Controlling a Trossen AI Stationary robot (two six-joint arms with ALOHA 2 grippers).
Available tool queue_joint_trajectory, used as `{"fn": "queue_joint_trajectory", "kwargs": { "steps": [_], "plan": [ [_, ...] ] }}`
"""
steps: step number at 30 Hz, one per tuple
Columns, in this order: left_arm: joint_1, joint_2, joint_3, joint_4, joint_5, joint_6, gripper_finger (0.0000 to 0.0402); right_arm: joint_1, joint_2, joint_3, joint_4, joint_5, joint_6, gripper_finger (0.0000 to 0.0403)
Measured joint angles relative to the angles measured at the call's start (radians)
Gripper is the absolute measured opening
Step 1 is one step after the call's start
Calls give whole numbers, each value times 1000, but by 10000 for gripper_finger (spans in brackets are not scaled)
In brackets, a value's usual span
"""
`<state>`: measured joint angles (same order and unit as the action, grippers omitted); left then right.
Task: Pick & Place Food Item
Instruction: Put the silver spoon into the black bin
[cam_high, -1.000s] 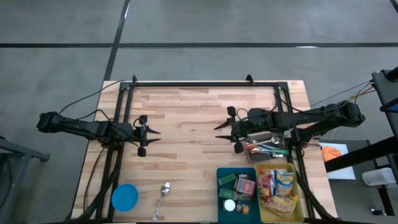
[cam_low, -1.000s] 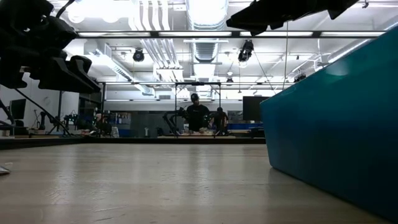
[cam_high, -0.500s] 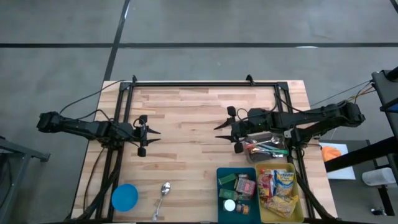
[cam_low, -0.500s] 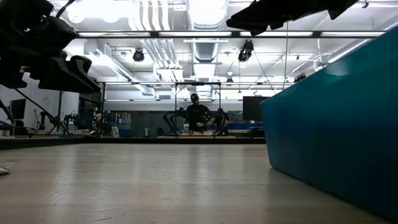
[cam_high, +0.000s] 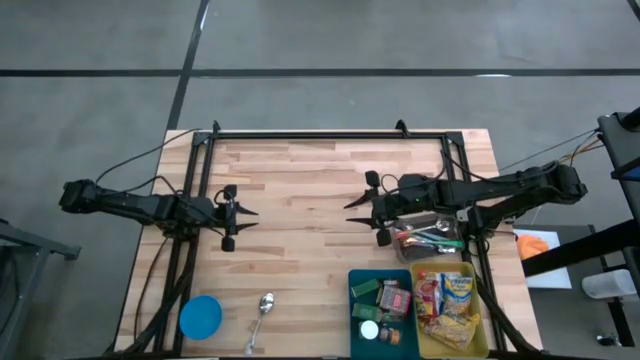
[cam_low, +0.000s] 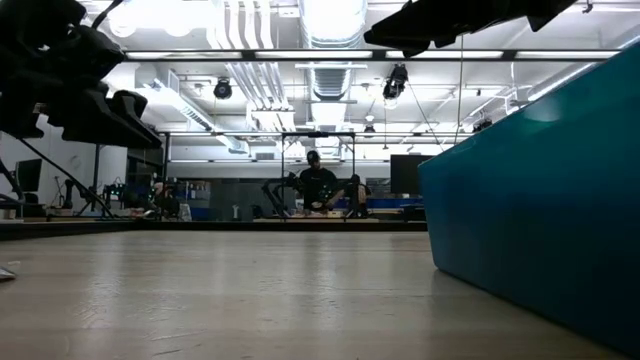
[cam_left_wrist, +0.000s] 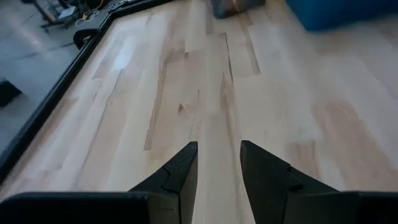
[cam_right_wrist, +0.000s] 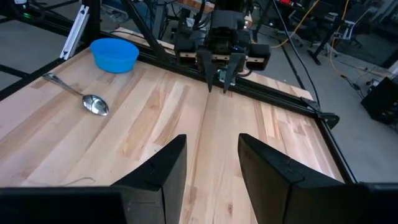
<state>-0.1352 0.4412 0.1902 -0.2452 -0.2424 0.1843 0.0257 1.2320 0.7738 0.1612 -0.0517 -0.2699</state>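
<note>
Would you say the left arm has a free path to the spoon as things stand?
Probably yes. The left gripper hovers open and empty over bare wood, and the spoon lies alone toward the table's near edge, with only the blue bowl beside it, apart from it.

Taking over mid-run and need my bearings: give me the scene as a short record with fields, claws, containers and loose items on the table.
left claw: open with a narrow gap, empty, above bare wood at the table's left
right claw: open with a narrow gap, empty, above bare wood near the table's middle
teal bin: near edge, right of centre, holds small packaged items
yellow bin: right of the teal bin, touching it, holds snack packets
clear tray: under the right arm, holds utensils
blue bowl: near left corner, upright
spoon: right of the bowl, apart from it
</note>
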Motion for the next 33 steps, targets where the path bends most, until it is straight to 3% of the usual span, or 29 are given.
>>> {"fn": "queue_joint_trajectory", "kwargs": {
  "steps": [4, 10, 14, 18, 21, 26, 33],
  "plan": [
    [2, -1, 0, 55, 2, -180, 122, 0, 0, 0, 0, 0, 0, 141],
    [0, -1, 0, 87, 56, -603, 122, 0, 0, 0, 0, 0, 0, 141],
    [0, -1, 0, 91, 56, -652, 122, 0, 0, 0, 0, 0, 0, 141],
    [0, -1, 0, 91, 56, -531, 122, 0, 0, 0, 0, 0, 0, 141],
    [0, -1, 0, 92, 56, -522, 122, 0, 0, 0, 0, 0, 0, 141],
    [0, 0, 2, 124, -2, -962, 122, 0, 0, 0, 0, 0, 0, 141],
    [-7, 30, 4, 115, -20, -1165, 122, 0, 0, 0, 1, 0, 0, 141]
  ]
}}
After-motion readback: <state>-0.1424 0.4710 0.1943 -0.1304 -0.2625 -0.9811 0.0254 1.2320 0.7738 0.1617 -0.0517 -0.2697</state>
